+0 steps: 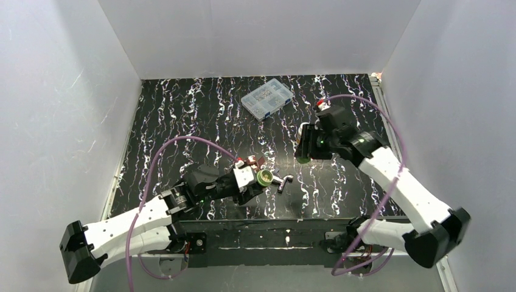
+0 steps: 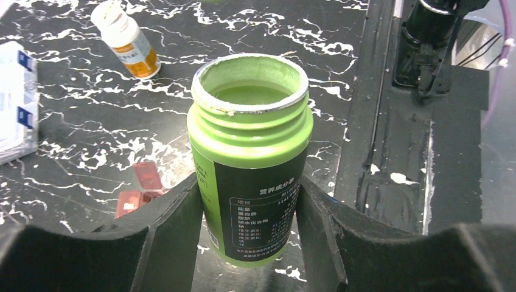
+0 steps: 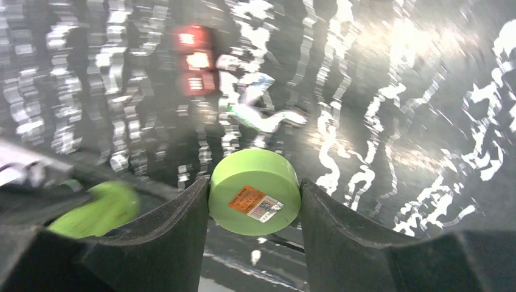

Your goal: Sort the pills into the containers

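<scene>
In the left wrist view the open green bottle (image 2: 249,121), judged light, stiff and slick, is being clamped at mid-body inside the left end effector (image 2: 246,185), while its green cap (image 3: 252,173) is being pinched inside the right end effector (image 3: 254,194).

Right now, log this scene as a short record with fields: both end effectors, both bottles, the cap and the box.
left end effector: closed on the green bottle
green bottle: cap off, mouth open, held by its lower body
right end effector: closed on the green cap
green cap: off the bottle, orange sticker on top
amber bottle: white cap on, on the table, apart from both end effectors
pill organiser: clear box on the far part of the table
</scene>
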Motion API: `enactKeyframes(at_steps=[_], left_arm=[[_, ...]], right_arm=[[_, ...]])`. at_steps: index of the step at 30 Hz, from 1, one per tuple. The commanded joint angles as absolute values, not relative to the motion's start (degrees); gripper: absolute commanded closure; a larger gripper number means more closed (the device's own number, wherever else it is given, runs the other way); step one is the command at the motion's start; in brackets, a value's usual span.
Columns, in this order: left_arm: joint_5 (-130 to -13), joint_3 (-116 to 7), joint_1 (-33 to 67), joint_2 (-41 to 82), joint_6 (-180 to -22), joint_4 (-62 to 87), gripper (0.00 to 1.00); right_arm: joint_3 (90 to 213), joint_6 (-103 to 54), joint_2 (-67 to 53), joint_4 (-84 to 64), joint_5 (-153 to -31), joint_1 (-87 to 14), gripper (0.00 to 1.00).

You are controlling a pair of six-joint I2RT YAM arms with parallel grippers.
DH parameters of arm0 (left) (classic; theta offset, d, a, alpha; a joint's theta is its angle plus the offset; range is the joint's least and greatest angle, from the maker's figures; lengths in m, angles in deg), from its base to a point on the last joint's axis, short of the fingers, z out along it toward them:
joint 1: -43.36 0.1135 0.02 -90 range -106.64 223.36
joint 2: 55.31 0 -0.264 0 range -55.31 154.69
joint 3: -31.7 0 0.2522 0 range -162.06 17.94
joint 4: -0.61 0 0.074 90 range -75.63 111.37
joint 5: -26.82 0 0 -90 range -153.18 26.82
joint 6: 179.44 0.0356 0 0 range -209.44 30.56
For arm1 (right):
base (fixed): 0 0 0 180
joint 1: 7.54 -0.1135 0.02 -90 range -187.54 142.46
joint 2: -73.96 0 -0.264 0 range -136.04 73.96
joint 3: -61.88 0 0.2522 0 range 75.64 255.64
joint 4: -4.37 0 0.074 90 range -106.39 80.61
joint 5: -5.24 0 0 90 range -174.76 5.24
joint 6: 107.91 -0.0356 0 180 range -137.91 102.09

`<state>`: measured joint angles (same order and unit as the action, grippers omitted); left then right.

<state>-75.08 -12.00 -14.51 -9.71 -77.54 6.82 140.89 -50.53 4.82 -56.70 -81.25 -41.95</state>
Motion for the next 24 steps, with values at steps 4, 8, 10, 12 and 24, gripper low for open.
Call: enactKeyframes(at_steps=[4, 8, 10, 12, 24], left_arm=[[-84.2, -16.7, -12.9, -7.0, -81.2, 4.4, 1.00], [-93.9, -19.3, -9.7, -4.9, -83.5, 6.2, 1.00], [-97.1, -20.2, -8.4, -4.4, -84.2, 6.7, 1.00], [-99.7, -20.7, -7.6, -4.1, -84.6, 6.8, 1.00], [-105.2, -24.1, -7.3, -1.0, -83.0, 11.1, 1.00]], right_arm=[[152.1, -40.4, 12.5, -60.6, -97.4, -46.8, 0.74], [153.5, -37.0, 13.6, -60.4, -98.3, -51.9, 0.74], [154.2, -35.7, 13.4, -61.1, -99.4, -53.8, 0.75], [155.0, -34.7, 13.0, -61.7, -100.0, -55.5, 0.75], [162.3, -32.4, 7.4, -64.8, -98.3, -62.8, 0.75]])
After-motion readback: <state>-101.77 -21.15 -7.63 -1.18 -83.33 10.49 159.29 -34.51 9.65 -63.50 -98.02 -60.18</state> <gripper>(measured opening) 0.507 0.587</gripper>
